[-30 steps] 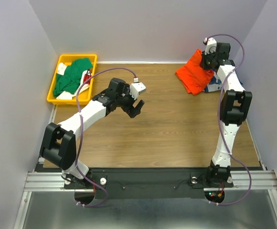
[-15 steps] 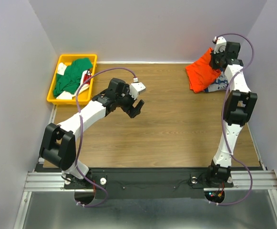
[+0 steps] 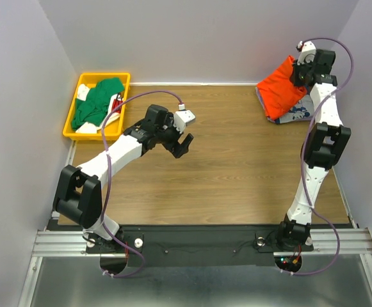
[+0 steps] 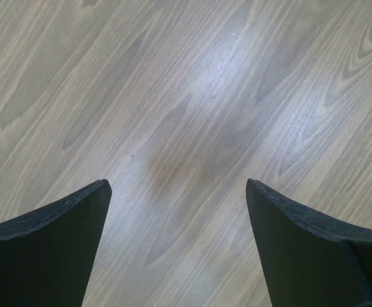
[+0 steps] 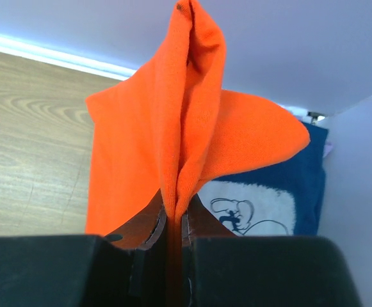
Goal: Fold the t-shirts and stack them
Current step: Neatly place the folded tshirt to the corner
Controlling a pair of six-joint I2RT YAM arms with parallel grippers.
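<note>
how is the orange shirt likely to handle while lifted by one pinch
Probably floppy: the orange shirt hangs in loose folds from where the right jaws pinch it. Likely light, since that one thin pinch of cloth holds much of it up. Its low edge may drag on the navy shirt beneath and shift it.

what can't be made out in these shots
Navy shirt: top view, mostly under the orange shirt; right wrist view, print partly covered by it.
Bin contents: top view, white and red bits beneath the green shirt, too small to name.
Right gripper: top view, fingertips hidden by its own wrist and the orange cloth.
</note>
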